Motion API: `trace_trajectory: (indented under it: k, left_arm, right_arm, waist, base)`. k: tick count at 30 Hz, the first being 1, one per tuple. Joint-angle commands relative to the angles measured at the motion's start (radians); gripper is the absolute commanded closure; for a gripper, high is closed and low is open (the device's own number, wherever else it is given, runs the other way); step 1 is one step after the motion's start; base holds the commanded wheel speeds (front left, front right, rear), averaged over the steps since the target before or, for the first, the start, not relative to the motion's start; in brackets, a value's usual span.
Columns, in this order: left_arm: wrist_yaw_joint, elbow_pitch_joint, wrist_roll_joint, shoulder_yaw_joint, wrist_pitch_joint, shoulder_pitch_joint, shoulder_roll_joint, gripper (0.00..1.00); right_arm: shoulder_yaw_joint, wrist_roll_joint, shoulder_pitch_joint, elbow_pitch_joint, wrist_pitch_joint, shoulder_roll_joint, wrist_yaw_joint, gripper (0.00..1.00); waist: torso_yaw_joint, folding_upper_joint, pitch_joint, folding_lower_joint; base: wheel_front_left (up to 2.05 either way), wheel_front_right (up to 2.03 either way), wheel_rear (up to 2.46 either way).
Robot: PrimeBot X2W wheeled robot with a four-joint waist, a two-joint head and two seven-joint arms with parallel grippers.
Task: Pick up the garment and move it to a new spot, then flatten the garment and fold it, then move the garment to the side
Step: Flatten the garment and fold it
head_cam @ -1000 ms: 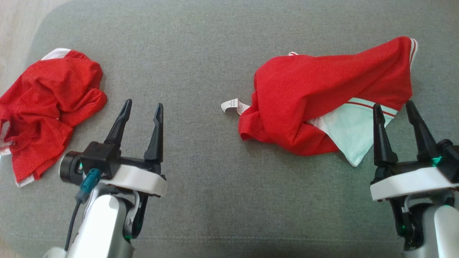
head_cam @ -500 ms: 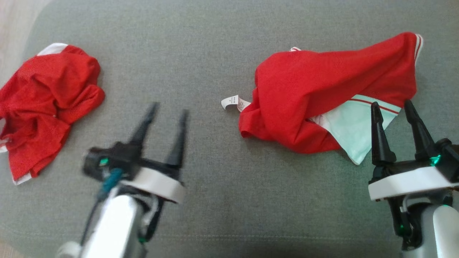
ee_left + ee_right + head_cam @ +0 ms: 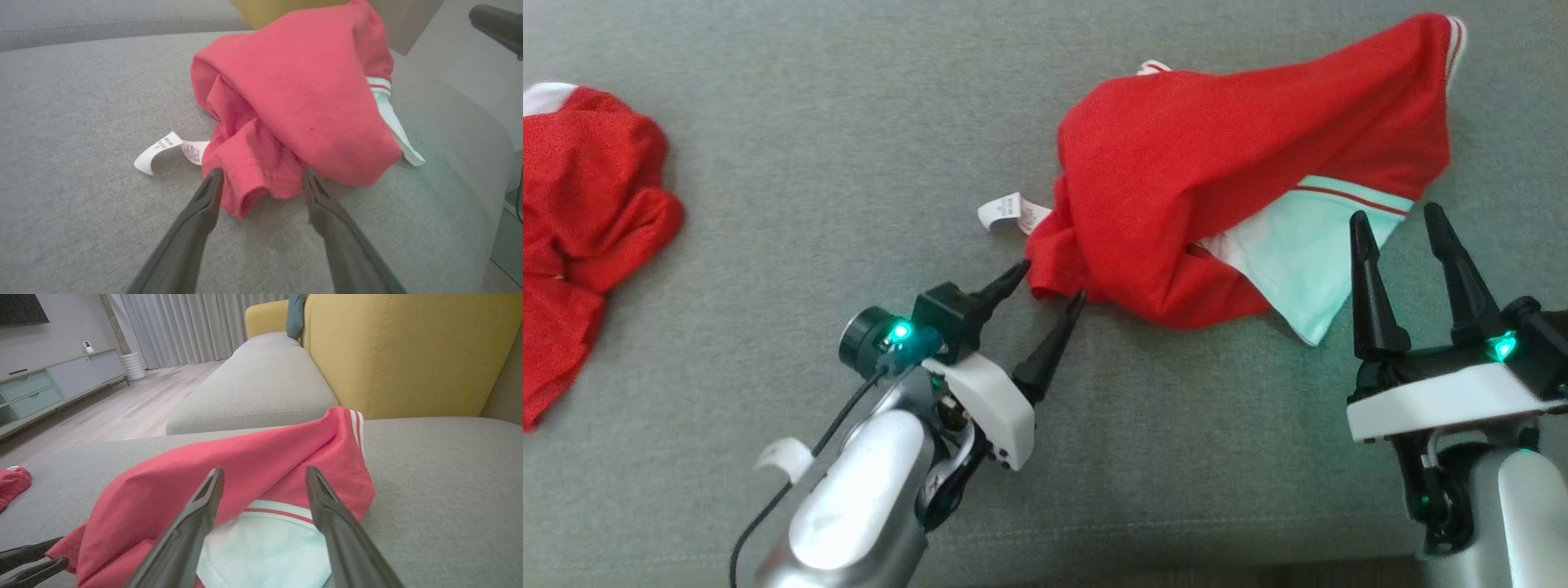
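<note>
The garment (image 3: 1217, 155) is red with a pale mint panel and lies crumpled on the grey cushion (image 3: 849, 122), a white label (image 3: 1005, 214) sticking out at its left. My left gripper (image 3: 1053, 281) is open, its fingertips straddling the garment's rolled near-left hem. In the left wrist view that hem (image 3: 249, 179) sits right between the two open fingers (image 3: 204, 208), low on the cushion. My right gripper (image 3: 1394, 212) stands open at the garment's near-right side, tips over the mint panel (image 3: 1298, 253); the right wrist view shows the garment (image 3: 245, 469) just beyond its open gripper (image 3: 264, 470).
A second red garment (image 3: 580, 212) lies crumpled at the cushion's far left. A yellow sofa back (image 3: 408, 355) rises behind the cushion, with another grey seat (image 3: 261, 384) beyond. Wooden floor and a low cabinet (image 3: 49, 384) lie off the left end.
My left gripper has swung right and down, from the bare cushion to the garment's near-left hem. The head camera has shifted, sliding the whole scene left and up. The right gripper has stayed put.
</note>
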Motion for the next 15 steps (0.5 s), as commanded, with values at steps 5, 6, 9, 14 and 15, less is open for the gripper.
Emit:
trace_trajectory:
  k: [5,6,9,14,15]
  left_arm:
    - [0.006,0.038,-0.026,0.031,-0.030,-0.078,-0.002,1.00]
    - [0.010,0.041,-0.028,0.039,-0.048,-0.086,-0.002,1.00]
    - [0.029,0.026,-0.029,0.066,-0.088,-0.100,0.012,1.00]
    - [0.065,-0.083,-0.036,0.122,-0.090,-0.099,0.069,1.00]
    - [0.072,-0.113,-0.041,0.136,-0.082,-0.096,0.082,1.00]
  right_arm:
    - [0.019,0.013,-0.027,-0.029,-0.015,-0.003,0.004,0.00]
    - [0.017,0.015,-0.027,-0.029,-0.016,-0.003,0.004,0.00]
    - [0.002,0.018,-0.023,-0.029,-0.020,-0.003,0.004,0.00]
    - [-0.031,0.022,-0.009,-0.027,-0.023,-0.003,0.004,0.00]
    - [-0.036,0.023,-0.007,-0.027,-0.022,-0.003,0.004,0.00]
  waist:
    - [-0.027,0.0000,0.021,-0.0001]
    - [-0.029,0.0000,0.022,-0.0001]
    - [-0.026,0.0000,0.019,-0.0001]
    - [0.001,0.0000,0.006,-0.0001]
    - [0.007,0.0000,0.003,-0.0001]
  base:
    - [0.00,0.00,0.00]
    - [0.00,0.00,0.00]
    - [0.00,0.00,0.00]
    - [0.00,0.00,0.00]
    - [0.00,0.00,0.00]
